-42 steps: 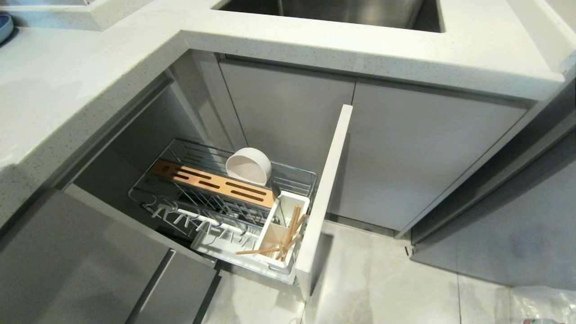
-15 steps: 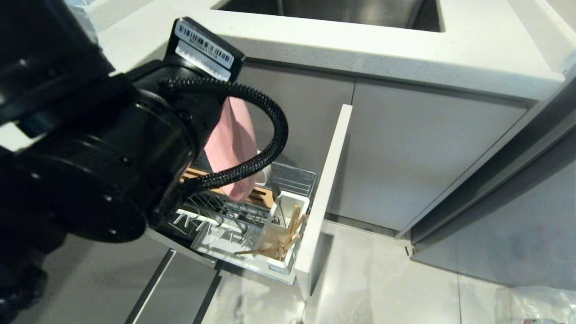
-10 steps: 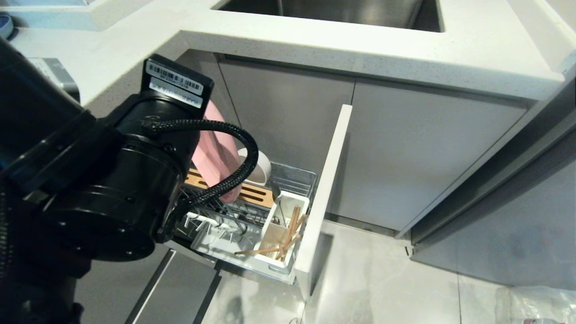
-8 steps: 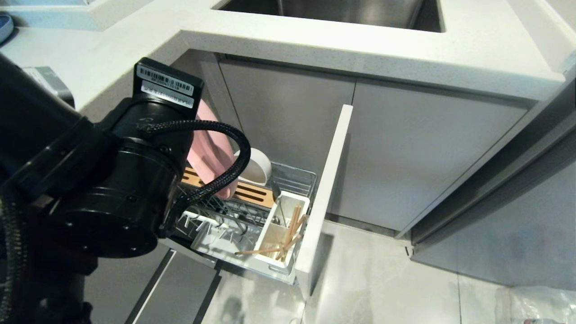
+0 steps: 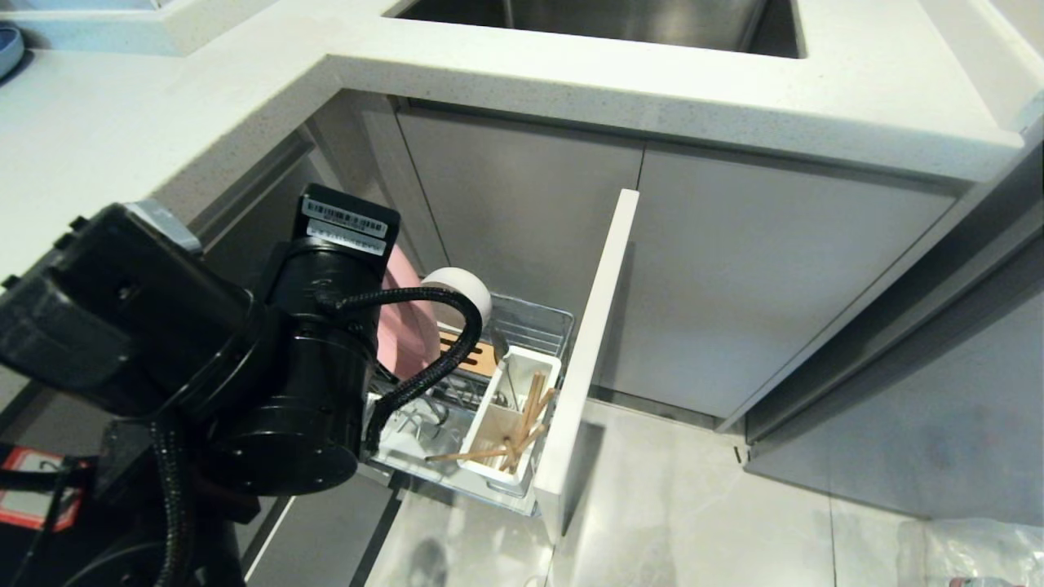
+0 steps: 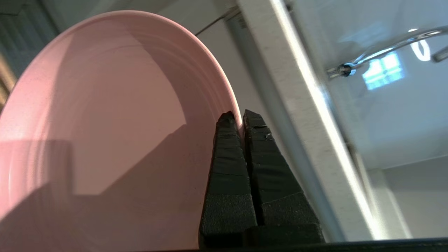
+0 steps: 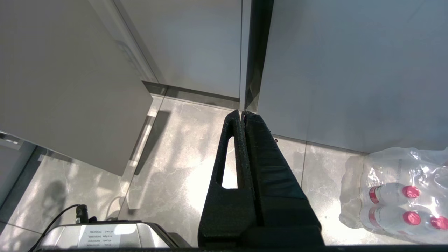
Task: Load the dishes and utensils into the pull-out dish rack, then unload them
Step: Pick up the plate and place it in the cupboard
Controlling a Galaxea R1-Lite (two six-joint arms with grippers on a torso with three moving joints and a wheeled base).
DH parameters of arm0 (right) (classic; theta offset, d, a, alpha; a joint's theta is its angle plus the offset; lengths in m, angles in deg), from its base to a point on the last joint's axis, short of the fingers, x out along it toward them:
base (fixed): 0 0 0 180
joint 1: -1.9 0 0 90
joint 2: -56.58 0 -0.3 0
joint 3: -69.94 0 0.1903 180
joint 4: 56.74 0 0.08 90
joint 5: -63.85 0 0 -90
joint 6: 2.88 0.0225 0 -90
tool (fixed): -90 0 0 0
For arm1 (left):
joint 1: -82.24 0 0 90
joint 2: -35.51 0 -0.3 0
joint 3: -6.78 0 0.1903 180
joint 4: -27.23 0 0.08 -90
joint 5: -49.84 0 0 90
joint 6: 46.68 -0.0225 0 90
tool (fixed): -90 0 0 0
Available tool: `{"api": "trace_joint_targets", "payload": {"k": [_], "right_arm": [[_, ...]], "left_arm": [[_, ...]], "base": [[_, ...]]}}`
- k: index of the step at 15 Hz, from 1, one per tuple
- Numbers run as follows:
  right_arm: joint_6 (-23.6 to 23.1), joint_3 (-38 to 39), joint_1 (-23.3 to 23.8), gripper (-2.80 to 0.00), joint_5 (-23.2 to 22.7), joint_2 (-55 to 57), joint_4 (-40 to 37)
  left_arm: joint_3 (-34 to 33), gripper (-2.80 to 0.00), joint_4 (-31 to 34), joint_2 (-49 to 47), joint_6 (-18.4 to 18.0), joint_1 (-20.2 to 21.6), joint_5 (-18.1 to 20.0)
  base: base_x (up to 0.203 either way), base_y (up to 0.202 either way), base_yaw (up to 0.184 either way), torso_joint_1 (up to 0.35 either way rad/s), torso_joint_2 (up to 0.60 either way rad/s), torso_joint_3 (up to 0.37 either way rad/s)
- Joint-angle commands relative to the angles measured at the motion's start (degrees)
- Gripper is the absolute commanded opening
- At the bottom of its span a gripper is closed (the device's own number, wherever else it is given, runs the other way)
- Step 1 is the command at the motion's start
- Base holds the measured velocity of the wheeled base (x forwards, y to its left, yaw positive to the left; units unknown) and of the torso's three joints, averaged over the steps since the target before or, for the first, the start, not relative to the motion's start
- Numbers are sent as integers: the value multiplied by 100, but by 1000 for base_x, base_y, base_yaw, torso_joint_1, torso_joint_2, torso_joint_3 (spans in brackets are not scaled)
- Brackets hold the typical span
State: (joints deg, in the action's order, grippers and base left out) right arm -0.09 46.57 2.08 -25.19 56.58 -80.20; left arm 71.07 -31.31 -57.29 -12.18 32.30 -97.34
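Observation:
The pull-out dish rack stands drawn out of the corner cabinet. An off-white bowl leans on edge at its back, by the bamboo strip. Wooden chopsticks and a dark grey spoon stand in the white utensil cup. My left arm hangs over the rack and hides most of it. Its gripper is shut on the rim of a pink dish, held on edge. In the head view the pink dish shows just left of the bowl. My right gripper hangs shut and empty above the floor.
The rack's pale cabinet front juts out to the right of the cup. The countertop with a steel sink overhangs the cabinets. A blue plate's edge shows at the far left. A pack of water bottles lies on the floor.
My left arm came into view holding the pink dish, then sank lower. The dish is now held beside the off-white bowl. The right arm stayed still.

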Motion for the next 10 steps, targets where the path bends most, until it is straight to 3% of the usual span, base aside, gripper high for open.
{"api": "trace_joint_targets", "payload": {"k": [1,5,8,10], "right_arm": [[2,9,-1,-280,0,0,1],[2,9,-1,-280,0,0,1],[2,9,-1,-280,0,0,1],[2,9,-1,-280,0,0,1]], "left_arm": [[-82,-280,-53,-122,22,-6,-108],[-122,-280,-54,-338,255,57,-327],[-226,-280,-45,-417,881,295,-318],[-260,-280,-49,-557,1034,353,-311]], "base": [[0,0,0,0,0,0],[0,0,0,0,0,0],[0,0,0,0,0,0],[0,0,0,0,0,0]]}}
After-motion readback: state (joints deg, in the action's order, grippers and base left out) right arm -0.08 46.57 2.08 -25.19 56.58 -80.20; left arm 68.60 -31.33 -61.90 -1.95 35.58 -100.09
